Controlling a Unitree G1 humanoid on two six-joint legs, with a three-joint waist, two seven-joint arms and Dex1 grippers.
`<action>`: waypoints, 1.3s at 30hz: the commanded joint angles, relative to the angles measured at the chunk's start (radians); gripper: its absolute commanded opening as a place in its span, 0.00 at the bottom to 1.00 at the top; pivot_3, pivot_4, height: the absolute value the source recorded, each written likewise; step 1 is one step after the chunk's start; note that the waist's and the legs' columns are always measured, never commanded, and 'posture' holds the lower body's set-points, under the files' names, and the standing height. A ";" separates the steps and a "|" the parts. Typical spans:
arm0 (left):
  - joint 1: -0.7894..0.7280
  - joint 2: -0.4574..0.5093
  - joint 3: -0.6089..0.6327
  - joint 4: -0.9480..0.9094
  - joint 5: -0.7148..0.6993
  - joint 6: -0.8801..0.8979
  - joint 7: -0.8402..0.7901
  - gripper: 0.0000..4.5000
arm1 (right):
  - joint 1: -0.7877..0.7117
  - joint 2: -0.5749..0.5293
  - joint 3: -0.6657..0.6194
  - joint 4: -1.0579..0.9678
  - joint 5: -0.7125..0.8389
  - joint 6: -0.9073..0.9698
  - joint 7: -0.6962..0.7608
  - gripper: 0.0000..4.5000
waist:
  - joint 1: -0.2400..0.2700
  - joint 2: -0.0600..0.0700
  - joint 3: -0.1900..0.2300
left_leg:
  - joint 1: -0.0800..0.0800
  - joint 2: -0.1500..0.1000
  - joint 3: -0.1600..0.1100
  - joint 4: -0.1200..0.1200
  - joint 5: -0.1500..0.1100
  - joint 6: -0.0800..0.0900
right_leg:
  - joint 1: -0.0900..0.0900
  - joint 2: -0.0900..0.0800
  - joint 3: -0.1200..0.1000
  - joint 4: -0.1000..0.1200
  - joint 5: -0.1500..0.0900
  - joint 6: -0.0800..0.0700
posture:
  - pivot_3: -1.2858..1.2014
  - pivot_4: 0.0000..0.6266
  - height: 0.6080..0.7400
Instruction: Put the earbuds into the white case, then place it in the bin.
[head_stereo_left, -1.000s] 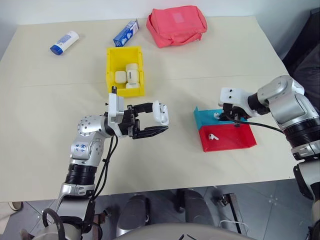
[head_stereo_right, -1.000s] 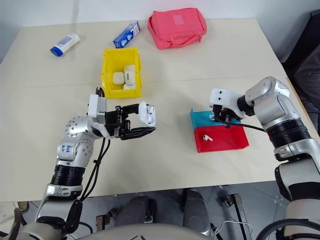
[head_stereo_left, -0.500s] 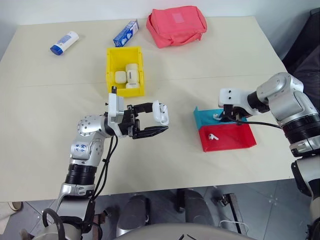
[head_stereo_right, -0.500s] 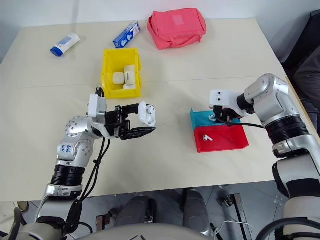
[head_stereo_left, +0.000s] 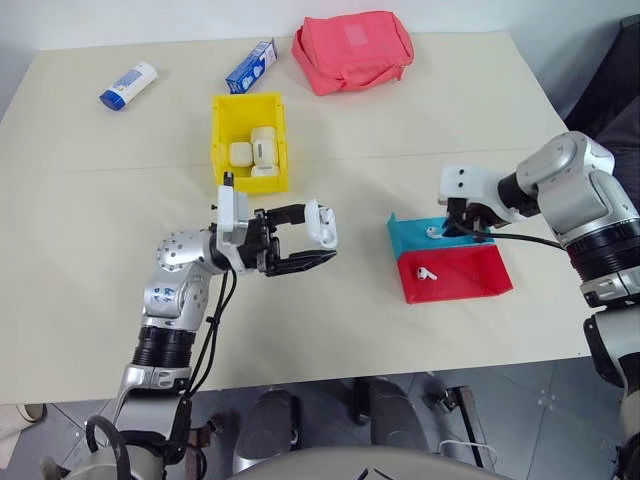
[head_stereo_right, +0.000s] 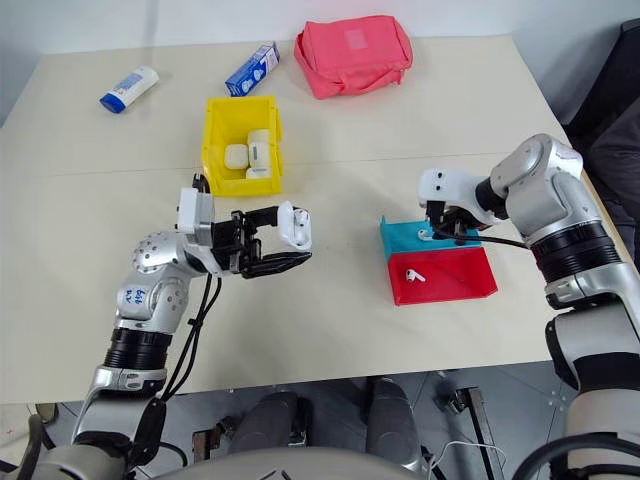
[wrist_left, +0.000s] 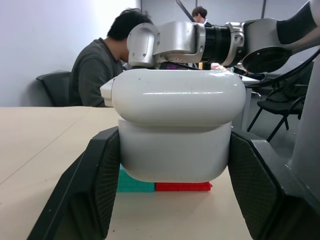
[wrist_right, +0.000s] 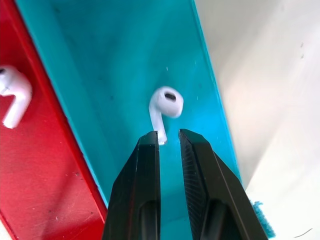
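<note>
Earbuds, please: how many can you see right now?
2. One earbud is in the blue tray, its stem by the right gripper's fingertips but not held; the other lies in the red tray. More may be hidden inside cases.

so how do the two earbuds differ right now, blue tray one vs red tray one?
The blue-tray earbud has its stem by the right gripper fingertips, not held; the red-tray earbud lies free. The first is in the blue tray, the second on the red tray. Both are small, glossy white, with short stems.
</note>
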 joint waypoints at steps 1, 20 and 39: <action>-0.021 -0.011 -0.001 -0.003 -0.008 -0.024 0.001 0.62 | 0.004 -0.042 -0.053 -0.060 0.009 0.047 0.005 0.15 | 0.001 0.000 0.000 | 0.000 0.000 0.000 0.000 0.000 0.000 | 0.000 0.000 0.000 0.000 0.000 0.000 | 0.52 0.24 1.00; -0.061 -0.038 -0.009 0.067 -0.002 -0.064 -0.016 0.62 | 0.042 -0.030 -0.085 -0.370 0.084 0.678 -0.138 0.49 | 0.000 0.000 0.000 | -0.001 0.000 0.000 0.000 0.000 0.000 | -0.002 -0.001 0.000 0.002 -0.001 -0.001 | 0.52 0.24 1.00; -0.015 -0.016 -0.011 0.002 -0.013 -0.034 -0.009 0.62 | -0.002 0.087 -0.020 -0.225 0.191 0.765 -0.334 0.49 | -0.001 0.000 0.000 | -0.001 -0.001 0.000 0.000 0.000 0.000 | -0.003 -0.001 -0.001 0.003 -0.001 -0.002 | 0.52 0.24 1.00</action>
